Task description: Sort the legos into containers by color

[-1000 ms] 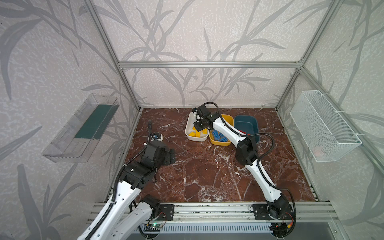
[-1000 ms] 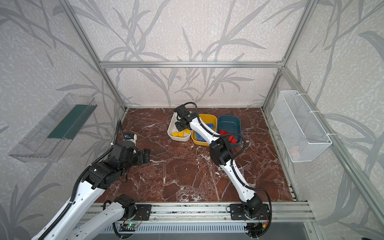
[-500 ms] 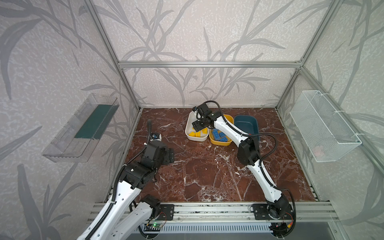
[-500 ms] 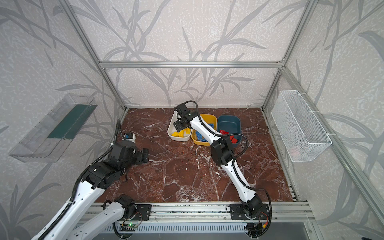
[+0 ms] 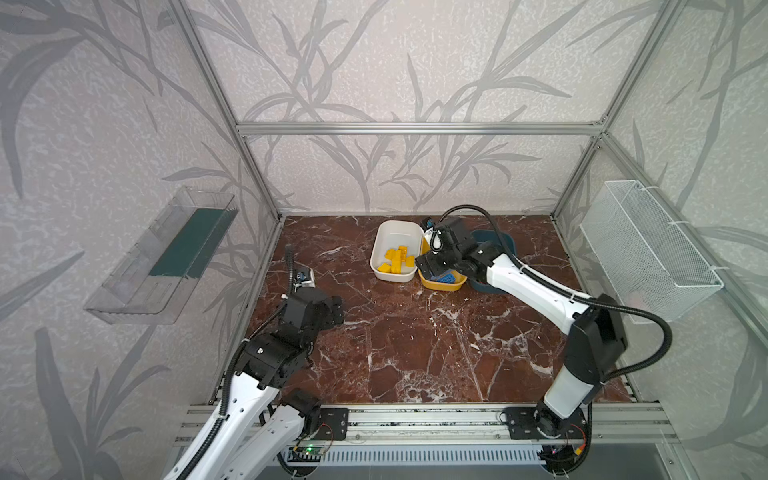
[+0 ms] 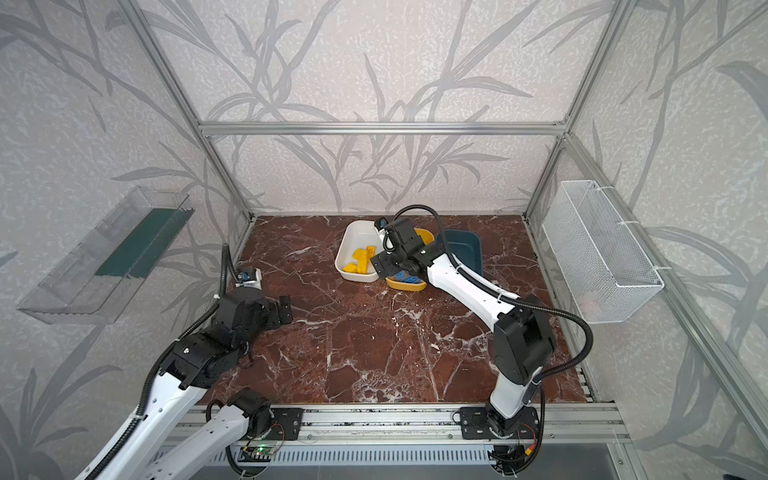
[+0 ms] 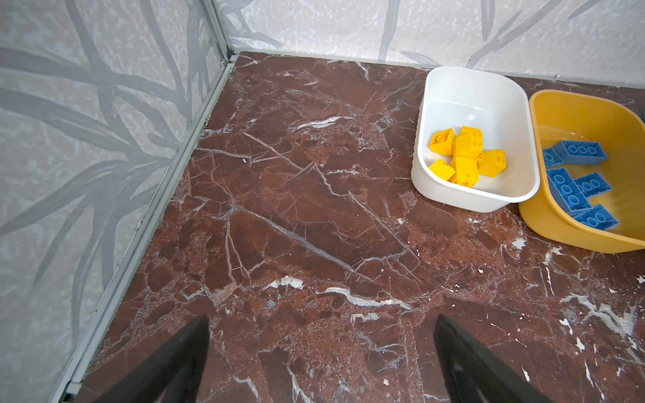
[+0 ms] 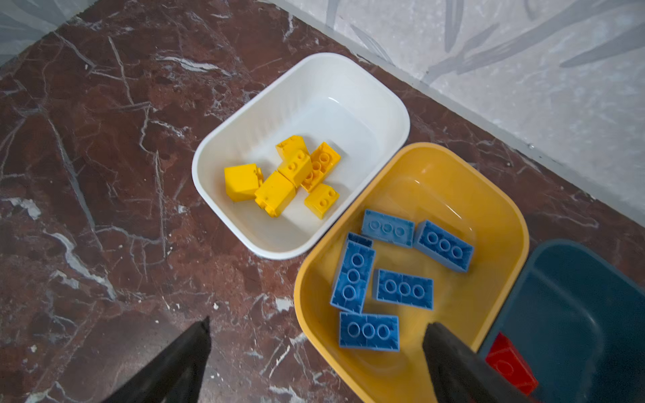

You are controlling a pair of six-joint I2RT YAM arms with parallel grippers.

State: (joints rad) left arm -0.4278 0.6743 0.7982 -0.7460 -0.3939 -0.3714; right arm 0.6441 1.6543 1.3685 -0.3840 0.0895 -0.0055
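Left claw (image 7: 321,318) gapes empty at nine o'clock on our worktop (image 7: 279,209); right claw (image 8: 317,324), wide and empty, hangs at twelve over blue legos (image 8: 401,289) in the yellow tub (image 8: 453,167) and yellow legos (image 8: 286,174) in the white tub (image 8: 314,87).

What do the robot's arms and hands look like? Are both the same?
Yes, they match. The left arm and right arm are smooth white tubes joined by chunky black joints. A ribbed black cable loops along each. The left hand and right hand each have two flat, pointed black fingers. Black bases bolt them to a silver rail.
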